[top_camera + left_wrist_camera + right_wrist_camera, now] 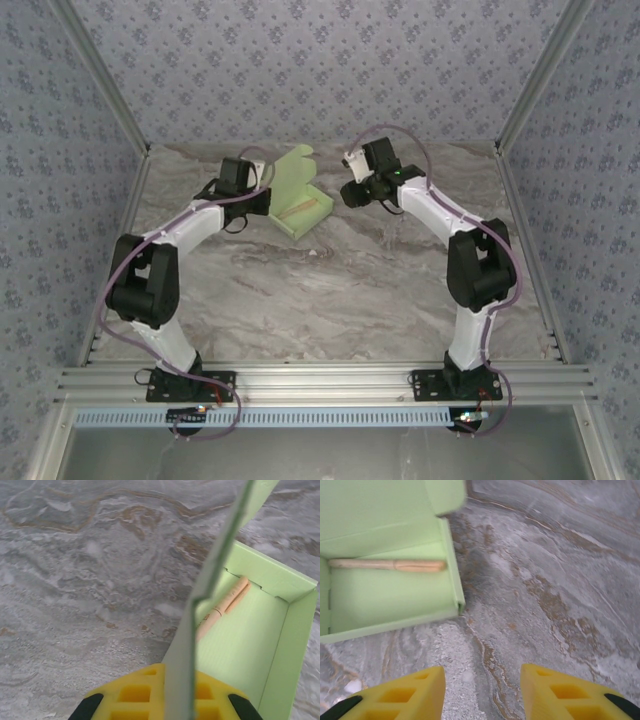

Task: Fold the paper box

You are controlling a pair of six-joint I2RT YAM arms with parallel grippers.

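The paper box [300,195] is a pale green card tray, partly folded, lying at the back middle of the table with its lid flap [297,163] raised. In the left wrist view my left gripper [179,675] is shut on the box's raised lid, which runs edge-on between the yellow fingers [130,692]. The box floor [245,640] lies to the right. My right gripper [482,690] stands open over bare table, a little right of the box's corner [460,602], touching nothing. Seen from above, the left gripper [262,200] and right gripper [348,193] flank the box.
A thin tan wooden stick [390,565] lies inside the box against its back wall, also seen as the stick [222,607] in the left wrist view. Marble-patterned table [330,290] spreads in front of the box. Patterned walls [320,60] close in the back and sides.
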